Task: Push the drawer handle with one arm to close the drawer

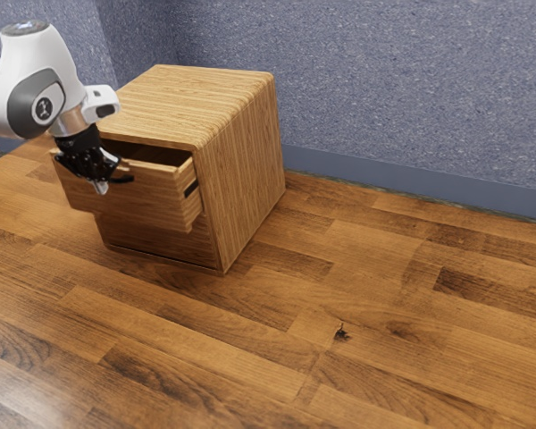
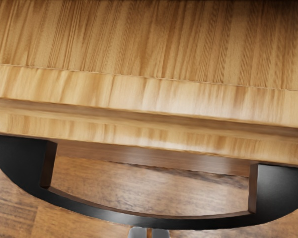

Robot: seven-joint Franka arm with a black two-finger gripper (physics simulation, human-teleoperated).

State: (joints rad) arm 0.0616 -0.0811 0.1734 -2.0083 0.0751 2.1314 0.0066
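Brown wooden upper drawer (image 1: 134, 204): exterior view, juts from the boxy striped cabinet (image 1: 241, 161).
My black two-finger gripper (image 1: 100, 188): exterior view, at the drawer's front.
Curved black handle (image 2: 149, 221): wrist view, my fingertips closed together, empty, just beside its outer curve.
Drawer push: probably lining up or starting; next calls for steady pressure toward the cabinet.

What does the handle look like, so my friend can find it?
Find the wooden cabinet; its upper drawer is pulled out. The handle is on that drawer's front. It's black and bows outward like a smile, unlike the short, straight black strip on the drawer's side.
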